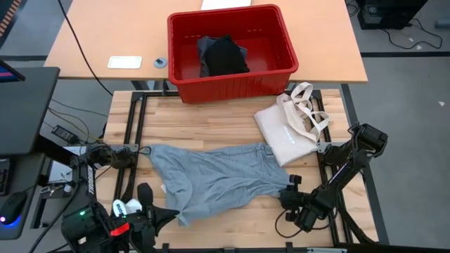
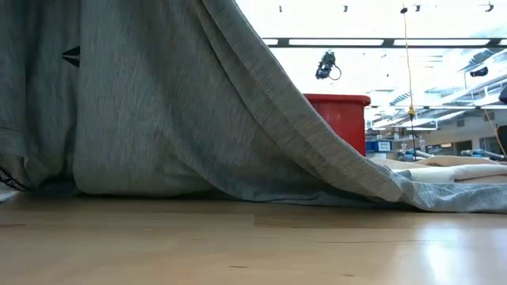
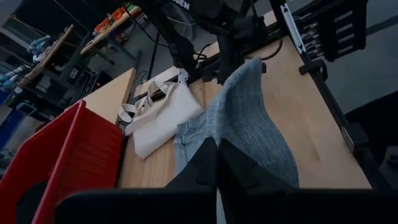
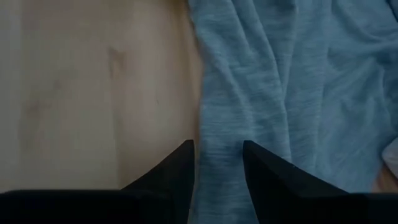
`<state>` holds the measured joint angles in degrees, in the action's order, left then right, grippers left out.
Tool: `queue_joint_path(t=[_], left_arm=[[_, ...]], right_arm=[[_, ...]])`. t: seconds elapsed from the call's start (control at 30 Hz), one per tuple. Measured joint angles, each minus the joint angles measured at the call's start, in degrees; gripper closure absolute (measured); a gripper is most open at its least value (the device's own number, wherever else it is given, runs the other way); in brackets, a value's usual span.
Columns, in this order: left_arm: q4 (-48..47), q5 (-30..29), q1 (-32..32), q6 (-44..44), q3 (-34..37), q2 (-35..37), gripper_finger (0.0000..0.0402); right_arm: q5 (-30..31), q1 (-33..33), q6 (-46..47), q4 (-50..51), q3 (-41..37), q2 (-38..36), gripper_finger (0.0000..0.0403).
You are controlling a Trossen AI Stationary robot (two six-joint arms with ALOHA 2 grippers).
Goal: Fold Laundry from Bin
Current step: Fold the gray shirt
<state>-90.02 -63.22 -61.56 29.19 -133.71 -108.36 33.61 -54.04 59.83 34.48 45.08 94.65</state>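
Here the grey T-shirt (image 1: 211,179) lies spread across the wooden table (image 1: 211,123), its long axis running left to right, with the red bin (image 1: 228,53) well beyond it at the far edge.

At the near left corner, the left gripper (image 1: 169,214) has its fingers pressed together on the shirt's near-left corner; its wrist view shows the cloth rising out from between the dark tips and draping away toward the cream tote bag (image 1: 292,126). In the low view that end hangs as a tall curtain, sloping down to the table on the right, so the left end appears lifted clear of the wood.

At the near right, the right gripper (image 4: 217,162) hovers over the shirt's right edge with its fingers parted; cloth shows in the gap, but whether they touch it I cannot tell. The shirt lies mostly to this gripper's left, and it is the nearer arm for that end.

Inside the bin a dark garment (image 1: 223,55) sits bunched; what lies under it is hidden. The chest mark cannot be made out.
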Motion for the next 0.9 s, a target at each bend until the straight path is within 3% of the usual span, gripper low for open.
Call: queue_joint_path(t=[0.2, 0.43, 0.9], left_arm=[[0.0, 1.2, 0.0, 0.1, 0.0, 0.0, 0.0395], [0.0, 1.4, 0.0, 0.2, 0.0, 0.0, 0.0395], [0.0, 1.4, 0.1, 0.2, 0.0, 0.0, 0.0395]], right_arm=[[-0.6, 0.1, 0.6, -3.1, -2.2, 0.0, 0.0283], [-0.9, 0.0, 1.0, -3.2, -2.3, 0.0, 0.0388], [-4.8, 0.1, -1.8, 1.9, 3.0, -2.0, 0.0383]])
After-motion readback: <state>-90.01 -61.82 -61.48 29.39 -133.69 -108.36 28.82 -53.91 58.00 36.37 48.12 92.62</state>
